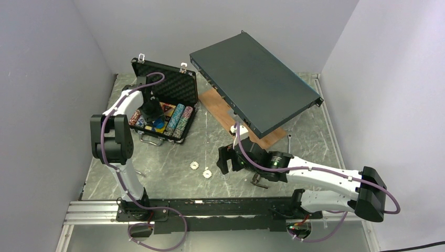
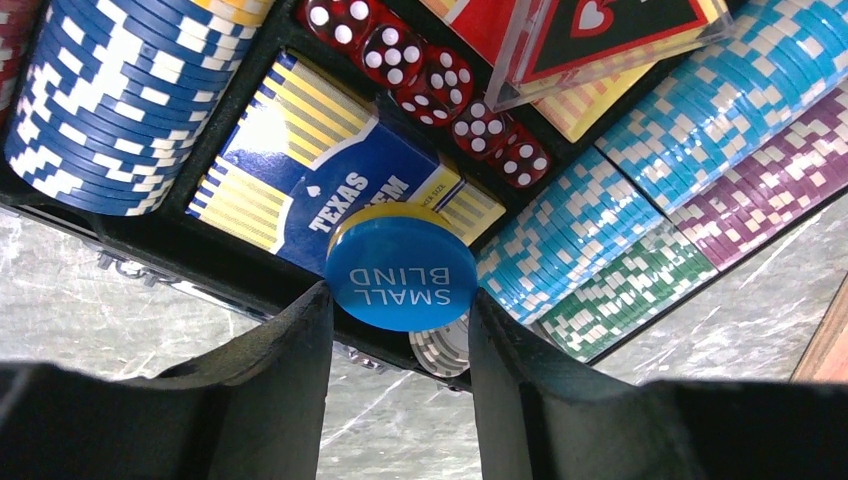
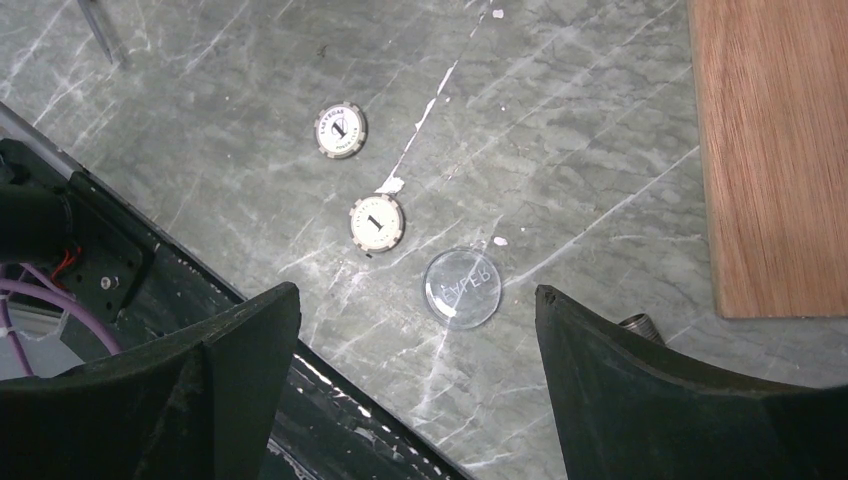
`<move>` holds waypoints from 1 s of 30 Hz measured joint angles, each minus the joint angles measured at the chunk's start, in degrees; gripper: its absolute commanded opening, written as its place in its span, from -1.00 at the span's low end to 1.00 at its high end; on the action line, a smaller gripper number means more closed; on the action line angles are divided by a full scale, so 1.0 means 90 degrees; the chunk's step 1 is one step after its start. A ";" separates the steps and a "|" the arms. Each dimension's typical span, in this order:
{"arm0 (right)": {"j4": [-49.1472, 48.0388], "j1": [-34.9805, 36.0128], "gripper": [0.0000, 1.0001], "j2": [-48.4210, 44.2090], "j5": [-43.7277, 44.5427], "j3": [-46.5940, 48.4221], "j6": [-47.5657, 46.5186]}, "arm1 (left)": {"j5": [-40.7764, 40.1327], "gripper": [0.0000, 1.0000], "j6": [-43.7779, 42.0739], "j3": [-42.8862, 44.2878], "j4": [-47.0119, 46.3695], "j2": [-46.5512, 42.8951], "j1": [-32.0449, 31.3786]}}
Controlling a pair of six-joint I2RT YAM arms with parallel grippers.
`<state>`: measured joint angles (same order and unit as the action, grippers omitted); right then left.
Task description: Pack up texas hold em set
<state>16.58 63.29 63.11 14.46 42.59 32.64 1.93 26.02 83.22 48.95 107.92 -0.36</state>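
Note:
The small black briefcase (image 1: 184,80) lies open at the back left, with rows of multicoloured chips (image 2: 640,210), red dice (image 2: 420,70) and a blue card box (image 2: 330,180) inside. My left gripper (image 2: 398,300) hangs over the case's front edge, shut on a blue disc marked SMALL BLIND (image 2: 400,268); a yellow rim shows just behind the disc. My right gripper (image 3: 415,300) is open and empty above the table. Below it lie a clear disc (image 3: 462,288) and two white chips (image 3: 340,130) (image 3: 377,223). The chips also show in the top view (image 1: 195,165).
A large flat dark-grey metal box (image 1: 254,84) rests tilted on a wooden board (image 1: 220,107) at the back right; the board's edge also shows in the right wrist view (image 3: 770,150). The black base rail (image 1: 210,207) runs along the near edge. Grey walls close both sides.

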 measured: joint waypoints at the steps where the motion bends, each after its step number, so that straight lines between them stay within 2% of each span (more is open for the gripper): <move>1: -0.0005 0.0000 0.76 0.0000 -0.0002 0.0000 0.0002 | 0.0012 0.12 -0.0005 0.0000 0.0000 0.0000 0.0000; 8: -0.0041 0.0000 0.76 0.0066 -0.0056 0.0000 0.0022 | 0.0044 0.45 -0.0058 -0.0056 0.0017 0.0000 -0.0012; 16: 0.0017 0.0000 0.81 0.0070 -0.0053 0.0002 0.0002 | 0.0002 0.56 -0.0058 -0.0304 -0.0102 -0.0153 -0.0012; 18: 0.0153 0.0000 0.97 0.0114 -0.0012 0.0029 -0.0007 | 0.0019 0.61 -0.0090 -0.0583 -0.0255 -0.0476 -0.0012; 20: 0.0294 0.0000 0.99 0.0211 0.0005 0.0080 -0.0015 | 0.0131 0.65 -0.0104 -0.1025 -0.0384 -0.1027 -0.0017; 25: 0.0500 0.0010 0.99 0.0641 -0.0172 0.0102 -0.0027 | 0.0731 0.75 -0.0151 -0.2183 -0.0663 -0.2776 -0.0104; 27: 0.0498 0.0053 0.98 0.0930 -0.0277 0.0109 -0.0005 | 0.0969 0.93 -0.0160 -0.2528 -0.0741 -0.3313 -0.0211; 30: 0.0576 0.0209 0.88 0.1501 -0.0335 0.0204 0.0061 | 0.1231 0.99 -0.0155 -0.3138 -0.0797 -0.3961 -0.0454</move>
<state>21.76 65.17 76.62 11.44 44.42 33.19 13.02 24.62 54.98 41.78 72.27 -4.45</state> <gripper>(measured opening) 0.984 0.971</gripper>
